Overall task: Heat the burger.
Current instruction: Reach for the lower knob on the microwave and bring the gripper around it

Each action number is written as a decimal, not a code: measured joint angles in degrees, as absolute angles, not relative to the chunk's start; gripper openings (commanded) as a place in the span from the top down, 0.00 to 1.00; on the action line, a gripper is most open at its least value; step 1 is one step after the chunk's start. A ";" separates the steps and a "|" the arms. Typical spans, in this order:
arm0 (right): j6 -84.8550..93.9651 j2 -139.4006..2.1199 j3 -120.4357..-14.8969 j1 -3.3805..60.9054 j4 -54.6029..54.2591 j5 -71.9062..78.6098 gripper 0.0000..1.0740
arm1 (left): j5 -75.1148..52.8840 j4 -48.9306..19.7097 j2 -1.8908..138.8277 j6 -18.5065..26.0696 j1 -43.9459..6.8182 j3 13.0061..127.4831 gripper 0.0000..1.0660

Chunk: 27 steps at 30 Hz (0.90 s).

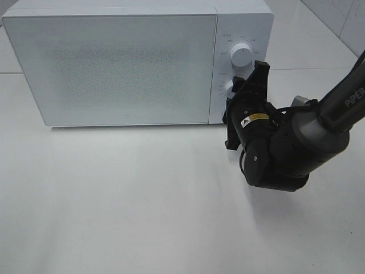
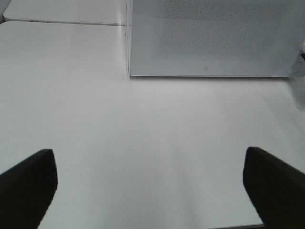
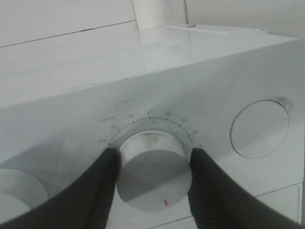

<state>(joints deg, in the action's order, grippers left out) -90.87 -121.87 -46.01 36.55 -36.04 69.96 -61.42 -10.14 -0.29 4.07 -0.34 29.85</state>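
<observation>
our right claw [image 3: 153, 161] is closed on the lower dial [image 3: 152, 183] of the white microwave [image 1: 114, 63], one finger [image 3: 102, 186] pressed to each side of it; the upper dial [image 1: 242, 55] sits free just above; the microwave stands toward the far edge of the tabletop [image 1: 142, 205], its door [image 1: 108, 74] shut; our left claw [image 2: 151, 186] hangs with jaws spread wide over bare tabletop in front of the door, holding nothing; we cannot tell where the burger is, since the shut door hides the inside.
</observation>
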 measured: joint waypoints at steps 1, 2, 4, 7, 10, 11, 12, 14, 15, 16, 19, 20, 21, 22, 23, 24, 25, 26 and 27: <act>-90.87 -121.87 -46.01 36.55 -36.04 69.96 1.00 | -61.42 -10.14 -0.29 4.07 -0.34 29.85 0.08; -92.13 -121.87 -46.01 36.55 -36.15 69.96 1.00 | -61.42 -10.14 -0.29 4.07 -0.34 29.85 0.08; -92.99 -121.87 -46.01 36.55 -36.15 69.96 1.00 | -61.42 -10.14 -0.29 4.07 -0.34 29.85 0.08; -93.33 -121.87 -46.01 36.55 -36.15 69.96 1.00 | -61.42 -10.14 -0.29 4.07 -0.34 29.85 0.08; -93.33 -121.87 -46.01 36.55 -36.15 69.96 1.00 | -61.42 -10.14 -0.29 4.07 -0.34 29.85 0.08; -93.33 -121.87 -46.01 36.55 -36.15 69.96 1.00 | -61.42 -10.14 -0.29 4.07 -0.34 29.85 0.08; -93.33 -121.87 -46.01 36.55 -36.15 69.96 1.00 | -61.42 -10.14 -0.29 4.07 -0.34 29.85 0.08; -93.33 -121.87 -46.01 36.55 -36.15 69.96 1.00 | -61.42 -10.14 -0.29 4.07 -0.34 29.85 0.08; -93.33 -121.87 -46.01 36.55 -36.15 69.96 1.00 | -61.42 -10.14 -0.29 4.07 -0.34 29.85 0.08; -93.33 -121.87 -46.01 36.55 -36.15 69.96 1.00 | -61.42 -10.14 -0.29 4.07 -0.34 29.85 0.08; -93.33 -121.87 -46.01 36.55 -36.15 69.96 1.00 | -61.42 -10.14 -0.29 4.07 -0.34 29.85 0.08; -93.33 -121.87 -46.01 36.55 -36.15 69.96 1.00 | -61.42 -10.14 -0.29 4.07 -0.34 29.85 0.08; -93.33 -121.87 -46.01 36.55 -36.15 69.96 1.00 | -61.42 -10.14 -0.29 4.07 -0.34 29.85 0.08; -93.28 -121.87 -46.01 36.55 -36.15 69.96 1.00 | -61.42 -10.14 -0.29 4.07 -0.34 29.85 0.08; -93.16 -121.87 -46.01 36.55 -36.15 69.96 0.99 | -61.42 -10.14 -0.29 4.07 -0.34 29.85 0.08; -93.16 -121.87 -46.01 36.55 -36.15 69.96 0.99 | -61.42 -10.14 -0.29 4.07 -0.34 29.85 0.08; -92.93 -121.87 -46.01 36.55 -36.15 70.02 0.98 | -61.42 -10.14 -0.29 4.07 -0.34 29.85 0.08; -92.93 -121.87 -46.01 36.55 -36.21 70.02 0.97 | -61.42 -10.14 -0.29 4.07 -0.34 29.85 0.08; -92.93 -121.87 -46.01 36.55 -36.21 70.02 0.97 | -61.42 -10.14 -0.29 4.07 -0.34 29.85 0.08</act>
